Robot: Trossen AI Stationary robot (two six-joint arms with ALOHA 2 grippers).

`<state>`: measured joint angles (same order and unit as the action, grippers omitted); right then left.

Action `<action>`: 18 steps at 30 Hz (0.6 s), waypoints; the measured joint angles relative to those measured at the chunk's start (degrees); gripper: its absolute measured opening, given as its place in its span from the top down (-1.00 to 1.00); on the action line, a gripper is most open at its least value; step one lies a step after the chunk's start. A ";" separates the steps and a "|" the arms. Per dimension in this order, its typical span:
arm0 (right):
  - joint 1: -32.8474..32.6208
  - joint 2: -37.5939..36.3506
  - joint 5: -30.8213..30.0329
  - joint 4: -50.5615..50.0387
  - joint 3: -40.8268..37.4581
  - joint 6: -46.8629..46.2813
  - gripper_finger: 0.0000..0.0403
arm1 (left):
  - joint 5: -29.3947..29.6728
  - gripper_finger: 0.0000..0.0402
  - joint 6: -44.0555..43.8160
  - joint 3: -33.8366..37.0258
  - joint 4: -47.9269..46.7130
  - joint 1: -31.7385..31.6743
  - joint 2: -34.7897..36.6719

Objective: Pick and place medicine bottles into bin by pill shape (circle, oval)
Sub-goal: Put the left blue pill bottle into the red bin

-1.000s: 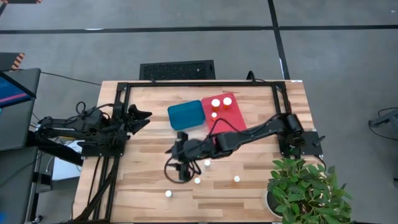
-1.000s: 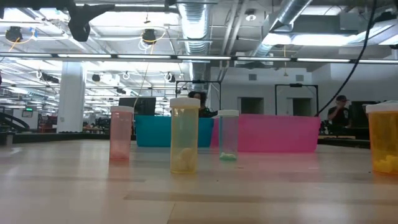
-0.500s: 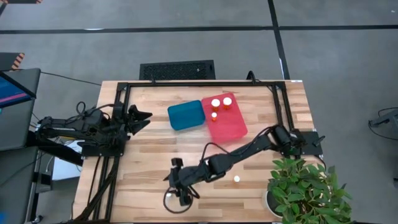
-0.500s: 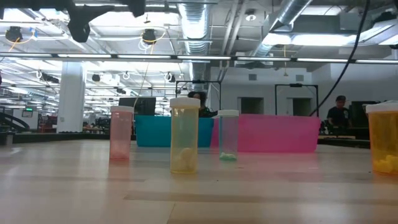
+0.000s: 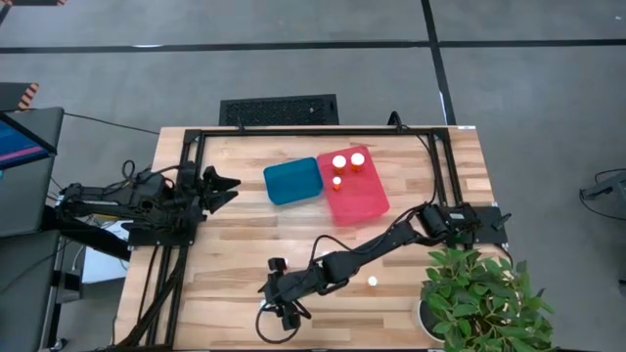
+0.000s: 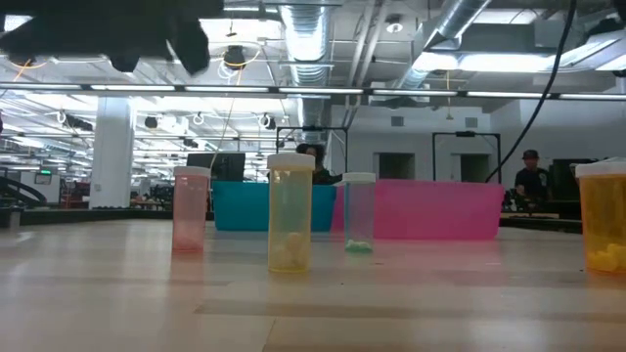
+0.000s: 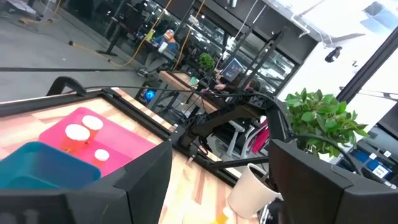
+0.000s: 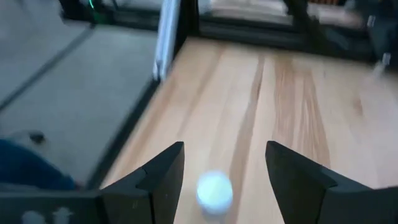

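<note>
My right gripper (image 5: pixel 279 301) is open and hangs over the near left part of the table. In the right wrist view (image 8: pixel 225 152) a bottle's round white cap (image 8: pixel 214 190) shows on the wood between the two fingers, below them and apart from them. One white-capped bottle (image 5: pixel 373 282) stands free on the table to the right of the arm. The low view shows several amber bottles standing upright on their bases, among them a yellow one (image 6: pixel 290 213) and a pinkish one (image 6: pixel 191 210). Three bottles (image 5: pixel 339 162) stand in the pink bin (image 5: pixel 364 200). My left gripper (image 5: pixel 227 183) waits open at the table's left.
A blue bin (image 5: pixel 293 182) stands beside the pink bin at the table's far middle. A potted plant (image 5: pixel 479 298) stands at the near right corner. A black frame (image 5: pixel 196 176) runs along the table's left and far edges. People show in the room behind.
My right gripper has gone from the table's middle toward the near edge and a little to the left, the arm stretching out low over the standing bottles and covering several of them from above. The bottles have stayed where they were.
</note>
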<state>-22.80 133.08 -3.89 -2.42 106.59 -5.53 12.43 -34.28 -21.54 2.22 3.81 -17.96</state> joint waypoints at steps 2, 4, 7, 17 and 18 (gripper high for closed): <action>0.04 1.04 1.36 1.23 -0.02 -0.01 -0.17 | 0.00 -0.29 0.00 0.00 -0.21 0.00 0.00; 0.02 1.95 2.37 1.94 0.02 -0.27 -0.20 | 0.00 -0.29 0.00 0.00 -0.36 0.00 -0.02; -0.18 3.52 2.61 1.52 0.42 -0.87 -0.24 | 0.00 -0.29 0.00 0.00 -0.31 0.00 0.00; 0.45 4.13 1.61 0.20 0.89 -0.47 -0.27 | -0.02 -0.29 -0.90 0.00 -0.26 0.00 0.00; 0.67 4.13 1.87 0.33 0.89 -0.48 -0.27 | -0.01 -0.29 -0.90 0.00 -0.26 0.00 0.00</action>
<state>-22.13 137.21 -2.02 -2.09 107.48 -6.01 12.42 -35.18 -21.54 1.96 3.81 -17.96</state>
